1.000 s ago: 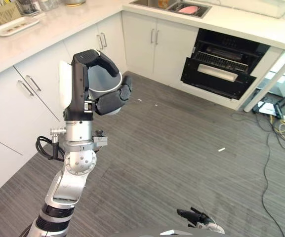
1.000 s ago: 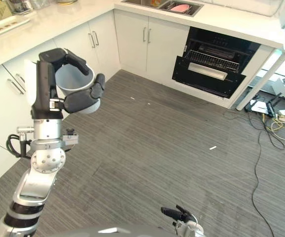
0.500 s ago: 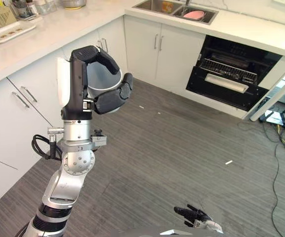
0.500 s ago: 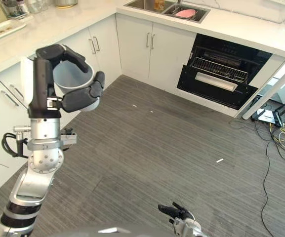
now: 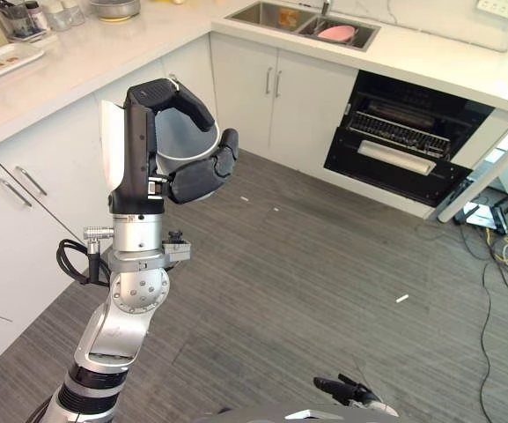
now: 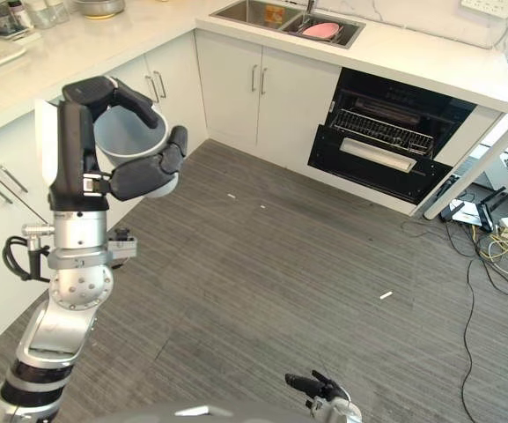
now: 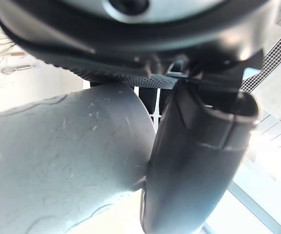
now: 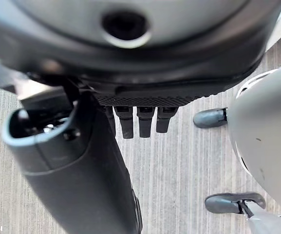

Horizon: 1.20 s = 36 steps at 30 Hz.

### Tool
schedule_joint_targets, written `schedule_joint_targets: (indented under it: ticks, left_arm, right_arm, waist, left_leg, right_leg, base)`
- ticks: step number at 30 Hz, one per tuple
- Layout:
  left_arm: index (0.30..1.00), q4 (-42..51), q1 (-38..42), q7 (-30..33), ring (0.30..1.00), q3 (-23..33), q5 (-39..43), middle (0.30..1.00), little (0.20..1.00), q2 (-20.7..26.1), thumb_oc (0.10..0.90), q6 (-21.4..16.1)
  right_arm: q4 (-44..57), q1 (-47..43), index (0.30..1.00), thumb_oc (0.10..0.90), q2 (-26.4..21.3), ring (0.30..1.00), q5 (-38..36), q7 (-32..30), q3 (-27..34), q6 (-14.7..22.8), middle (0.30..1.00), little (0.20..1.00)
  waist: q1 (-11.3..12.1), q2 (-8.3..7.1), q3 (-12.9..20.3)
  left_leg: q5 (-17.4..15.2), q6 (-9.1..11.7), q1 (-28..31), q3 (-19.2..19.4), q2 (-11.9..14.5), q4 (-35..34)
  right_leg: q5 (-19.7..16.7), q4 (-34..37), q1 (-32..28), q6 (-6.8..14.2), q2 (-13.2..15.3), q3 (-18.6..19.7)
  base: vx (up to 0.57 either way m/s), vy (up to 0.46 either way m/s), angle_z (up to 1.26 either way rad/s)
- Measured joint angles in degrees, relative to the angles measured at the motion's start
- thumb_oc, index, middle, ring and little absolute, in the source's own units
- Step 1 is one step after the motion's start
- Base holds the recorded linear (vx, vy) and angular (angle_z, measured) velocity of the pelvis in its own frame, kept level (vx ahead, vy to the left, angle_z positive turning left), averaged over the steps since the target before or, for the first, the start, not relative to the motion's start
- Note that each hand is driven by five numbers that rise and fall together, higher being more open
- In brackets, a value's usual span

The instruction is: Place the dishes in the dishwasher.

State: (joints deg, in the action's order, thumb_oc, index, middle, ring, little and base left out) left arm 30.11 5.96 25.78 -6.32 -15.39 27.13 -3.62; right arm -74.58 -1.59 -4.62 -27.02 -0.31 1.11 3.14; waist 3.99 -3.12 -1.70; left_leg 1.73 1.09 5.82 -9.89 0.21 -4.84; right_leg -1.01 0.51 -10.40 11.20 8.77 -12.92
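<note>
Black and wide open across the floor: the dishwasher (image 5: pixel 408 132), door down, wire rack (image 5: pixel 398 135) showing inside, far past the fingertips of the raised hand. No dish seen in that rack yet, so most of the job looks still to do.

Closer in, held up high: a grey bowl (image 5: pixel 180 141), tucked inside the left hand (image 5: pixel 161 145). Fingers curled over the rim from above, thumb pressed against the outside from below, so clamped tight on the bowl. Well apart from the dishwasher, so needs carrying over and setting down in the rack.

Far behind the fingers, in the sink (image 5: pixel 299 18): a pink dish (image 5: pixel 335 33), probably waiting its turn too.

Low down near the floor: the right hand (image 5: pixel 346 389), fingers straight and a bit apart, holding nothing.
</note>
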Motion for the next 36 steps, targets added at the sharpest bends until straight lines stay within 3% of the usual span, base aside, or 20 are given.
schedule_joint_targets:
  ticks: [1, 2, 3, 4, 6, 7, 9, 10, 14, 17, 20, 22, 23, 24, 28, 36]
  left_arm:
    - [0.300, 0.00, 0.07, 0.01, 0.300, 0.01, 0.00, 0.300, 0.300, 0.04, 0.400, -0.02]
    - [0.300, 0.06, 0.39, 0.20, 0.300, 0.50, 0.00, 0.300, 0.300, 0.10, 0.400, -0.07]
    - [0.300, -0.08, 0.50, 0.25, 0.300, 0.70, 0.00, 0.300, 0.300, 0.13, 0.400, -0.04]
    - [0.300, -0.09, 0.40, 0.19, 0.300, 0.67, 0.02, 0.300, 0.300, 0.00, 0.400, -0.02]
    - [0.300, -0.09, 0.13, -0.04, 0.300, 0.62, 0.01, 0.300, 0.300, -0.02, 0.400, -0.01]
    - [0.300, -0.06, 0.03, -0.15, 0.300, 0.50, 0.00, 0.300, 0.300, -0.01, 0.400, -0.04]
    - [0.300, 0.15, -0.06, -0.15, 0.300, 0.31, -0.01, 0.300, 0.300, 0.05, 0.400, -0.24]
    - [0.300, 0.37, 0.10, -0.11, 0.300, 0.30, -0.01, 0.300, 0.300, -0.02, 0.400, -0.29]
    - [0.300, 0.04, 0.02, -0.20, 0.300, -0.03, 0.00, 0.300, 0.300, -0.04, 0.400, -0.07]
    - [0.300, 0.02, 0.07, 0.05, 0.300, 0.18, 0.01, 0.300, 0.300, 0.06, 0.400, -0.02]
    - [0.300, 0.02, 0.03, -0.05, 0.300, 0.00, 0.01, 0.300, 0.300, 0.03, 0.400, 0.01]
    - [0.300, 0.02, 0.09, -0.04, 0.300, -0.01, 0.01, 0.300, 0.300, 0.01, 0.400, -0.01]
    - [0.300, 0.04, 0.36, 0.04, 0.300, 0.18, 0.00, 0.300, 0.300, 0.10, 0.400, -0.07]
    - [0.300, 0.04, 0.95, 0.34, 0.300, 0.63, 0.01, 0.300, 0.300, -0.13, 0.400, -0.07]
    - [0.300, 0.02, 0.82, -0.16, 0.300, 0.27, 0.00, 0.300, 0.300, -0.20, 0.400, -0.08]
    - [0.300, -0.40, 0.59, 0.03, 0.300, 0.28, -0.10, 0.300, 0.300, -0.23, 0.400, -0.86]
  right_arm:
    - [-0.05, 0.07, 0.900, 0.800, 0.01, 0.900, -0.01, 0.05, -0.05, 0.03, 0.900, 0.900]
    - [-0.24, -0.06, 0.900, 0.800, 0.22, 0.900, 0.00, 0.09, -0.10, -0.05, 0.900, 0.900]
    - [-0.16, -0.26, 0.900, 0.800, 0.30, 0.900, 0.01, 0.17, -0.09, -0.03, 0.900, 0.900]
    - [0.04, -0.30, 0.900, 0.800, 0.07, 0.900, 0.00, 0.16, -0.08, 0.01, 0.900, 0.900]
    - [0.09, -0.38, 0.900, 0.800, -0.36, 0.900, 0.00, 0.00, -0.12, 0.02, 0.900, 0.900]
    - [0.07, -0.58, 0.900, 0.800, -0.03, 0.900, 0.00, -0.01, -0.08, 0.01, 0.900, 0.900]
    - [0.02, -0.13, 0.900, 0.800, -0.12, 0.900, 0.00, 0.00, 0.05, -0.05, 0.900, 0.900]
    - [0.11, 0.06, 0.900, 0.800, -1.26, 0.900, 0.01, 0.04, 0.02, 0.01, 0.900, 0.900]
    - [-0.02, 0.08, 0.900, 0.800, -1.08, 0.900, 0.00, -0.22, -0.01, 0.05, 0.900, 0.900]
    - [0.05, -0.34, 0.900, 0.800, -0.05, 0.900, 0.00, -0.16, -0.02, 0.06, 0.900, 0.900]
    - [0.03, -0.62, 0.900, 0.800, 0.13, 0.900, 0.00, 0.04, -0.02, 0.05, 0.900, 0.900]
    - [-0.28, -0.99, 0.900, 0.800, 0.01, 0.900, -0.01, 0.07, -0.06, 0.07, 0.900, 0.900]
    - [-0.49, -0.76, 0.900, 0.800, 0.29, 0.900, 0.00, 0.10, -0.10, -0.03, 0.900, 0.900]
    - [-0.39, -1.12, 0.900, 0.800, 0.30, 0.900, 0.00, 0.13, -0.07, -0.05, 0.900, 0.900]
    - [0.02, -1.18, 0.900, 0.800, -0.88, 0.900, 0.00, -0.07, -0.07, 0.05, 0.900, 0.900]
    - [-0.69, -0.62, 0.900, 0.800, -1.07, 0.900, 1.99, 0.88, -0.49, 0.19, 0.900, 0.900]
  waist:
    - [-0.29, 0.45, -0.15]
    - [-0.12, -0.95, 0.22]
    - [-0.18, -1.40, 0.28]
    - [-0.08, -1.22, 0.13]
    - [0.16, -0.68, -0.22]
    - [0.11, -1.69, -0.76]
    - [0.36, -2.32, -0.13]
    - [0.27, -0.32, 0.14]
    - [0.06, -0.37, -0.01]
    - [0.29, -1.74, 0.13]
    - [0.24, -1.24, -0.14]
    - [-0.04, 0.53, -0.72]
    - [-0.08, -0.23, -0.10]
    - [0.07, -1.97, 0.37]
    - [0.12, -0.61, -0.22]
    - [-0.48, -0.76, -0.26]
  left_leg:
    - [-0.02, 0.02, 0.35, -0.47, 0.38, 0.02]
    - [-0.18, 0.25, 0.12, -0.36, -0.25, -0.01]
    - [-0.35, 0.50, 0.00, -0.52, -0.69, -0.23]
    - [-0.73, 1.00, -0.05, -0.43, -0.60, -0.29]
    - [-0.75, 1.07, -0.16, 0.02, -0.25, 0.48]
    - [-3.37, 3.77, -3.29, 0.03, -1.28, 7.41]
    - [-3.88, 2.79, -4.35, -0.47, -1.99, 5.07]
    - [1.05, 1.72, -3.65, -0.61, -0.16, 0.41]
    - [0.33, 0.98, -0.86, -0.23, 0.19, -0.41]
    - [0.30, 1.02, -1.40, -0.11, -0.68, -0.41]
    - [0.31, 1.00, -1.00, -0.08, -0.17, -0.41]
    - [0.32, 0.91, 0.20, -0.55, 1.72, -0.19]
    - [0.26, 1.01, -0.19, -0.74, 1.19, -0.25]
    - [-0.31, 1.74, -0.90, -0.46, 0.05, -0.32]
    - [-0.38, 1.86, -0.64, -0.07, 0.84, -0.18]
    - [-0.25, 2.07, -0.71, 0.97, 0.83, -0.28]
  right_leg:
    - [2.31, 0.74, -0.01, 0.59, -0.15, -0.23]
    - [-0.10, 5.71, -0.05, -0.30, -0.05, -0.03]
    - [-0.54, 5.59, -0.04, -1.27, 0.24, -0.63]
    - [0.18, 5.39, 0.17, -2.25, 0.15, -0.64]
    - [0.18, 5.37, 0.06, -2.30, -0.28, -0.65]
    - [-0.49, 5.33, -0.90, -3.33, 0.56, -0.57]
    - [-0.42, 5.31, -0.73, -3.76, 0.82, 0.40]
    - [0.03, 5.29, -0.98, -4.15, -0.76, 0.37]
    - [1.70, 2.41, -1.32, -2.40, -0.68, -0.63]
    - [1.57, 4.67, -2.24, -2.41, -0.36, -0.91]
    - [1.67, 3.65, -2.20, -2.33, -0.65, -0.84]
    - [3.94, -1.51, -0.20, -0.62, -1.31, -0.99]
    - [3.72, 3.68, -0.85, -0.97, -1.23, -0.87]
    - [2.91, 5.24, -0.34, -3.46, -0.74, -1.17]
    - [3.05, 5.22, -0.49, -3.85, -1.41, -0.95]
    - [3.09, 5.14, -0.26, -3.88, -1.39, -0.33]
  base:
    - [-0.07, -0.302, -0.01]
    - [-0.10, -0.444, 0.05]
    - [-0.11, -0.618, 0.03]
    - [-0.15, -0.732, 0.03]
    - [-0.21, -0.604, -0.04]
    - [-0.21, -0.483, 0.04]
    - [-0.25, -0.871, -0.04]
    - [-0.26, -1.032, -0.07]
    - [-0.16, -0.631, -0.01]
    - [-0.07, -0.384, -0.02]
    - [-0.02, -0.165, 0.01]
    - [0.00, -0.094, -0.01]
    - [-0.05, -0.169, 0.03]
    - [-0.10, -0.176, 0.02]
    - [-0.06, -0.111, -0.05]
    - [-0.02, -0.088, -0.01]
